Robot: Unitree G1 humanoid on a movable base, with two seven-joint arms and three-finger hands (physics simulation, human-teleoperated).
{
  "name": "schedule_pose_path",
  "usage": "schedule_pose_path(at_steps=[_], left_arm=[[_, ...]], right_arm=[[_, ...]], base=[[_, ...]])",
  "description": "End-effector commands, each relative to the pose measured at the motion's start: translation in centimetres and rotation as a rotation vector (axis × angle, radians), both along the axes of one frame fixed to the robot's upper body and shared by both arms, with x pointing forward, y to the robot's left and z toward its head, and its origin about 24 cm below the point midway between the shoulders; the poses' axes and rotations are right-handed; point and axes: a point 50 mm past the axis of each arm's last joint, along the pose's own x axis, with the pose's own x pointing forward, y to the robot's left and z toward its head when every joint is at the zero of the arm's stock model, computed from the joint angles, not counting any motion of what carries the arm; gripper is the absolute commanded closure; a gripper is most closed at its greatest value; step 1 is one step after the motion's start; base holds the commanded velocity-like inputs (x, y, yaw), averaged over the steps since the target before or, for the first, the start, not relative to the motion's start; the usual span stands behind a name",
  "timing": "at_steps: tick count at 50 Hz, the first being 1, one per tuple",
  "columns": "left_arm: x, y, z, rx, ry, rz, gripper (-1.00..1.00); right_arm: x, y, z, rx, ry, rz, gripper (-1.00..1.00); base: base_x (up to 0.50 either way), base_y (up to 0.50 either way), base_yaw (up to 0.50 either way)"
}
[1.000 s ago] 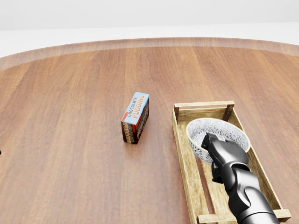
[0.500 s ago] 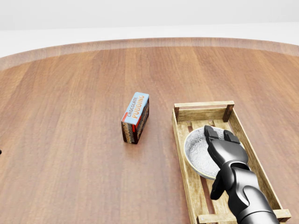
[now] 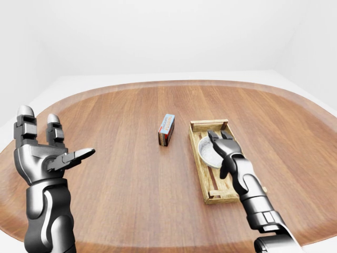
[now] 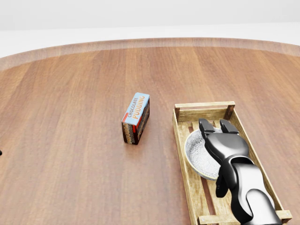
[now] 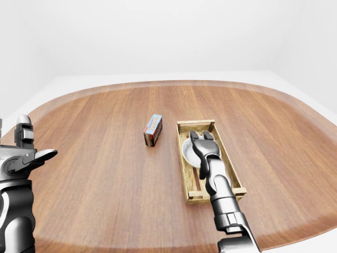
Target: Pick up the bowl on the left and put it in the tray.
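- The right hand (image 4: 220, 136) hangs over the bowl (image 4: 199, 157), fingers spread and pointing toward the top of the head view; they do not close round the rim, so it reads as let go.
- The left hand (image 3: 45, 153) is raised at the left edge of the left-eye view, fingers wide and holding nothing, well apart from everything on the table.
- The bowl sits upright inside the tray (image 4: 185, 159), in its upper half as the head view shows it, close against the left rail. Whether the hand touches it I cannot tell: the palm hides the bowl's right side.
- The relation that matters: the bowl lies directly beneath the right hand and slightly to its left, and the tray's long axis runs bottom to top in the head view, in line with the forearm. A straight lift up and back along that axis looks the safest way out; any sideways drift risks catching the rim or a rail.
- The placing looks done in my judgement.
- A pudding box (image 4: 136, 118) stands on the wooden table (image 4: 70, 117) left of the tray, clear of it.
- The table is a wide round-edged top in a plain white room.
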Motion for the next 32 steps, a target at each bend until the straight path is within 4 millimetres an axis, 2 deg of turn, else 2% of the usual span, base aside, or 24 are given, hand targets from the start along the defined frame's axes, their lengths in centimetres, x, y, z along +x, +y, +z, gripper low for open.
schedule_pose_path(at_steps=[1,8,10,16,20,26,32], left_arm=[[0.0,0.0,0.0,0.001,0.000,0.000,-1.00],[-0.1,0.0,0.1,0.001,-0.005,0.000,-1.00],[-0.2,0.0,0.1,0.002,-0.007,0.001,-1.00],[-0.2,0.0,0.2,0.001,-0.012,0.002,-1.00],[-0.3,0.0,0.4,0.001,-0.020,0.003,-1.00],[-0.3,0.0,0.5,0.001,-0.022,0.003,-1.00],[-0.4,-0.1,0.4,0.003,-0.020,0.001,-1.00]], right_arm=[[-2.2,1.1,5.2,-0.144,-0.083,0.028,-1.00],[-4.6,1.9,9.3,-0.217,-0.156,-0.025,-1.00],[-5.7,2.3,11.6,-0.232,-0.270,-0.041,-1.00],[-8.6,3.1,15.7,-0.232,-0.491,-0.095,-1.00],[-11.7,3.9,18.7,-0.200,-0.675,-0.124,-1.00],[-15.5,4.3,20.7,-0.146,-0.830,-0.177,-1.00],[-16.0,6.6,21.5,-0.261,-0.920,-0.025,-1.00]], base=[[0.00,0.00,0.00],[0.00,0.00,0.00],[0.00,0.00,0.00],[0.00,0.00,0.00],[0.00,0.00,0.00],[0.00,0.00,0.00],[0.00,0.00,0.00]])
